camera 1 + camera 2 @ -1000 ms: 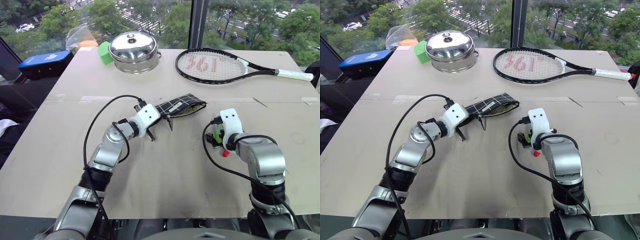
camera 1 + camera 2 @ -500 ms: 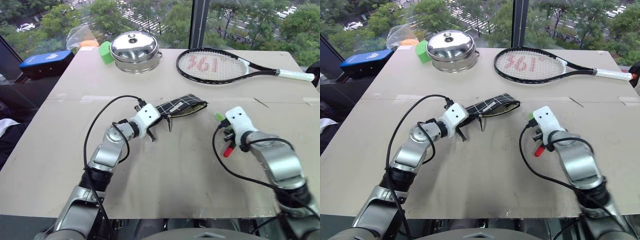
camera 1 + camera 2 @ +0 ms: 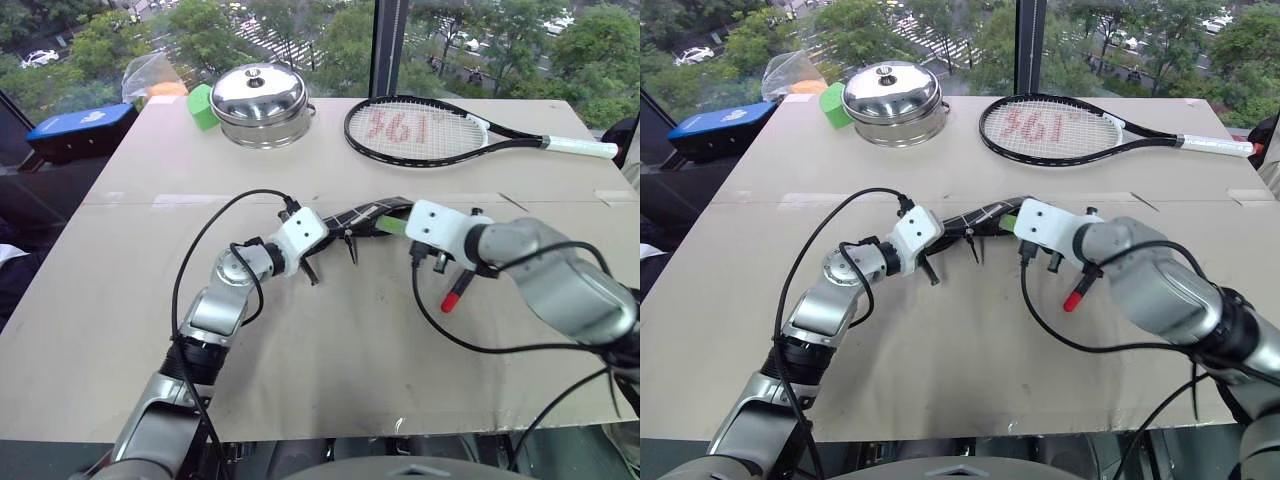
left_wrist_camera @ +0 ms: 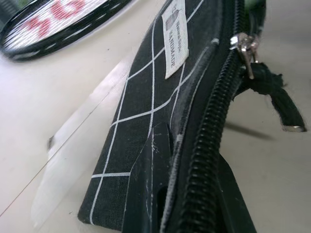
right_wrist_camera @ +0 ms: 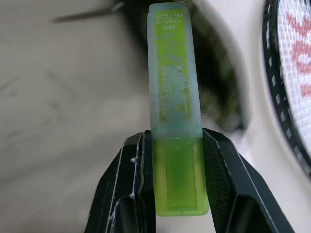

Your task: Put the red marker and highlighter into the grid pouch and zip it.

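Grid pouch (image 3: 372,215) on the surface (image 3: 330,330), unzipped, left pincer (image 4: 187,194) clamped on its edge. Right pincer (image 5: 177,145) grips the highlighter (image 5: 174,97) at its mouth, red marker (image 3: 455,294) alongside. Nothing inside yet.

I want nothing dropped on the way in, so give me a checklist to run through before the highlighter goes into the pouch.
1. Left end effector grips the pouch: ok, shut on its edge beside the zipper.
2. Right end effector grips the highlighter: ok, clamped on its lower end, cap pointing away.
3. Pouch mouth open: ok, a dark gap with pale lining shows beyond the cap, though blurred.
4. Highlighter lined up with the mouth: ok, its cap is at the pouch's open end; whether it is already inside, cannot tell.
5. Marker secure: no, it lies on the table below the right end effector, not gripped.
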You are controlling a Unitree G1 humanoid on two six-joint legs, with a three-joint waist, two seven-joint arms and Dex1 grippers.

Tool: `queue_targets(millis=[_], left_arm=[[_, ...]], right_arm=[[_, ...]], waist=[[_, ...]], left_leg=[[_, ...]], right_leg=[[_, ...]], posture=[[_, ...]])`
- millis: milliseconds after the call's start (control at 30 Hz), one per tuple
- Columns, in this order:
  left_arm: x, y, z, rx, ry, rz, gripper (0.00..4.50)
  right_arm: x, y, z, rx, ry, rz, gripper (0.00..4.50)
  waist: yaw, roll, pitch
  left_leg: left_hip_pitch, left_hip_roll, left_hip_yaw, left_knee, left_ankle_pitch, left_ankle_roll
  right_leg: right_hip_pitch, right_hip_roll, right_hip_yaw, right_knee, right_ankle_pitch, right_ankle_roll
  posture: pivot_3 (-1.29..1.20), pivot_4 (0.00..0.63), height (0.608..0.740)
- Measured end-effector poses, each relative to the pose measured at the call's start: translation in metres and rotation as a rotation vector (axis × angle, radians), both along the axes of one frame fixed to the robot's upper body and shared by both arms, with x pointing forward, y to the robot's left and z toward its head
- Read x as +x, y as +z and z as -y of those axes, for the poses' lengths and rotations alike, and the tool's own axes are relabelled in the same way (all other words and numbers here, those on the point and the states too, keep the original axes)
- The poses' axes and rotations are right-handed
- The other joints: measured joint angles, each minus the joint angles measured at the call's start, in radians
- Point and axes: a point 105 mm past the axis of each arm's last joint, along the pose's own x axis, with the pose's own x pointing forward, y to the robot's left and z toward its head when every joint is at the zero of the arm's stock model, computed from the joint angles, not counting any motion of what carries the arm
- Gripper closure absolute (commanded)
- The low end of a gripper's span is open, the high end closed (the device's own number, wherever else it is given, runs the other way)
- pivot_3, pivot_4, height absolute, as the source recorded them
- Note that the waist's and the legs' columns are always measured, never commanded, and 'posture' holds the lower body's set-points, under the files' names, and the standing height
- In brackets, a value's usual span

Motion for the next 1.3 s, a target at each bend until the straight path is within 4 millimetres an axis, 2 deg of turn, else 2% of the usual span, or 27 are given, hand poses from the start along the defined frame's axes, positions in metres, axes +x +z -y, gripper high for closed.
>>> queue_targets(millis=[133, 267, 367, 400, 433, 500, 533, 567, 600, 667, 733, 833, 867, 900, 1033, 1133, 1167, 1233, 1300], left_arm=[[-0.002, -0.004, -0.003, 0.042, -0.004, 0.015, 4.5], [-0.006, -0.003, 0.008, 0.032, -0.041, 0.03, 4.5], [-0.006, -0.002, 0.013, 0.007, -0.033, 0.019, 4.5], [-0.006, -0.002, 0.013, 0.002, -0.028, 0.018, 4.5], [-0.006, -0.002, 0.014, -0.012, -0.022, 0.01, 4.5], [-0.005, -0.001, 0.013, -0.023, -0.01, 0.001, 4.5], [-0.005, 0.0, 0.016, -0.031, -0.01, -0.001, 4.5], [-0.004, 0.0, 0.011, -0.035, 0.016, -0.002, 4.5], [-0.004, -0.001, 0.009, -0.035, 0.022, -0.003, 4.5], [-0.002, -0.001, 0.004, -0.037, 0.052, -0.008, 4.5], [-0.001, -0.001, 0.003, -0.039, 0.062, -0.006, 4.5], [-0.001, 0.0, 0.003, -0.04, 0.061, -0.006, 4.5], [-0.001, 0.0, 0.003, -0.04, 0.06, -0.006, 4.5], [-0.001, 0.0, 0.003, -0.04, 0.059, -0.007, 4.5], [-0.002, -0.001, 0.004, -0.036, 0.051, -0.009, 4.5], [-0.002, -0.001, 0.006, -0.038, 0.043, -0.011, 4.5], [-0.002, -0.001, 0.006, -0.039, 0.042, -0.011, 4.5], [-0.002, -0.001, 0.007, -0.044, 0.041, -0.013, 4.5], [-0.002, -0.001, 0.009, -0.05, 0.043, -0.018, 4.5]], right_arm=[[0.01, -0.011, -0.011, -0.052, 0.043, -0.015, 3.76], [0.021, -0.018, -0.033, -0.072, 0.156, -0.026, 1.73], [0.018, -0.014, -0.034, 0.012, 0.167, -0.056, 0.45], [0.017, -0.012, -0.033, 0.036, 0.162, -0.064, 0.14], [0.011, -0.007, -0.026, 0.106, 0.14, -0.098, 0.04], [0.004, 0.004, -0.017, 0.19, 0.109, -0.13, 0.04], [-0.004, 0.01, -0.006, 0.275, 0.06, -0.164, 0.04], [-0.02, 0.021, 0.016, 0.398, -0.039, -0.206, 0.04], [-0.022, 0.022, 0.019, 0.412, -0.054, -0.209, 0.04], [-0.041, 0.025, 0.046, 0.529, -0.219, -0.221, 0.04], [-0.049, 0.015, 0.058, 0.638, -0.364, -0.202, 0.04], [-0.055, -0.02, 0.067, 0.776, -0.637, -0.172, 0.04], [-0.061, -0.038, 0.071, 0.794, -0.759, -0.171, 0.04], [-0.064, -0.047, 0.072, 0.788, -0.819, -0.173, 0.04], [-0.067, -0.061, 0.07, 0.856, -1.052, -0.142, 0.04], [-0.068, -0.074, 0.072, 0.778, -1.118, -0.15, 0.04], [-0.069, -0.077, 0.071, 0.767, -1.12, -0.16, 0.55], [-0.069, -0.078, 0.069, 0.765, -1.109, -0.167, 1.25], [-0.069, -0.079, 0.064, 0.769, -1.086, -0.18, 2.37]], waist=[[-0.002, 0.0, 0.0], [0.0, 0.0, 0.0], [0.008, 0.0, 0.0], [0.009, 0.0, 0.0], [0.013, 0.0, 0.0], [0.018, 0.0, 0.0], [0.023, 0.0, 0.0], [0.027, 0.0, 0.0], [0.026, 0.0, 0.0], [0.026, -0.001, -0.001], [0.021, -0.002, -0.002], [0.02, 0.0, -0.002], [0.021, 0.001, -0.002], [0.021, 0.002, -0.001], [0.019, 0.001, -0.002], [0.023, 0.001, -0.002], [0.023, 0.0, -0.003], [0.024, -0.001, -0.004], [0.024, -0.002, -0.004]], left_leg=[[0.0, 0.0, 0.0, 0.0, 0.0, 0.0], [-0.001, 0.0, 0.0, 0.0, 0.0, -0.001], [-0.002, 0.0, 0.0, 0.0, 0.001, -0.001], [-0.002, 0.0, 0.0, 0.0, 0.001, -0.001], [-0.002, 0.0, 0.0, 0.0, 0.001, -0.001], [-0.001, 0.0, 0.0, 0.001, 0.0, 0.0], [-0.002, 0.0, -0.001, 0.0, 0.0, 0.0], [-0.002, 0.0, -0.002, 0.0, 0.0, 0.0], [-0.002, 0.0, -0.003, 0.0, 0.0, 0.0], [-0.001, 0.001, -0.003, 0.0, 0.0, 0.0], [0.0, 0.001, -0.003, 0.0, 0.0, 0.0], [0.0, 0.001, -0.002, -0.001, 0.0, 0.0], [0.0, 0.001, -0.002, -0.001, 0.0, -0.001], [0.0, 0.001, -0.002, -0.001, 0.001, -0.001], [0.0, 0.0, 0.0, 0.0, 0.003, -0.005], [0.0, -0.001, -0.001, 0.0, 0.003, -0.006], [0.0, -0.001, -0.001, 0.0, 0.003, -0.006], [0.0, -0.001, -0.001, 0.0, 0.003, -0.006], [0.0, -0.001, -0.001, 0.0, 0.003, -0.005]], right_leg=[[0.0, 0.0, 0.0, 0.0, 0.0, 0.0], [0.0, 0.0, -0.001, 0.0, 0.0, 0.0], [0.0, 0.0, -0.001, 0.0, 0.0, 0.0], [0.0, 0.0, -0.001, 0.0, 0.0, 0.0], [0.0, 0.0, -0.001, 0.0, 0.0, 0.0], [0.0, 0.0, -0.001, 0.0, 0.0, 0.0], [0.0, 0.0, -0.002, 0.0, 0.0, 0.0], [0.001, -0.001, -0.004, 0.0, 0.0, 0.0], [0.001, -0.001, -0.004, 0.0, 0.0, 0.0], [0.001, -0.001, -0.005, 0.001, 0.0, 0.0], [0.001, -0.001, -0.004, 0.001, 0.0, 0.0], [0.0, 0.0, -0.003, 0.002, 0.0, 0.0], [0.0, 0.0, -0.003, 0.002, 0.0, 0.0], [-0.001, 0.0, -0.002, 0.002, 0.0, 0.0], [0.0, 0.001, 0.0, 0.002, 0.0, 0.0], [0.0, 0.0, 0.0, 0.001, 0.0, 0.0], [0.0, 0.0, 0.0, 0.001, 0.0, 0.0], [0.001, 0.0, -0.001, 0.001, 0.0, 0.0], [0.001, 0.0, -0.001, 0.001, 0.0, 0.0]], posture=[[0.0, 0.15, 0.74], [0.0, 0.15, 0.74], [0.0, 0.15, 0.74], [0.0, 0.15, 0.74], [0.0, 0.15, 0.74], [0.0, 0.15, 0.74], [0.0, 0.15, 0.74], [0.0, 0.15, 0.74], [0.0, 0.15, 0.74], [0.0, 0.15, 0.74], [0.0, 0.15, 0.74], [0.0, 0.15, 0.74], [0.0, 0.15, 0.74], [0.0, 0.15, 0.74], [0.0, 0.15, 0.74], [0.0, 0.15, 0.74], [0.0, 0.15, 0.74], [0.0, 0.15, 0.74], [0.0, 0.15, 0.74]])
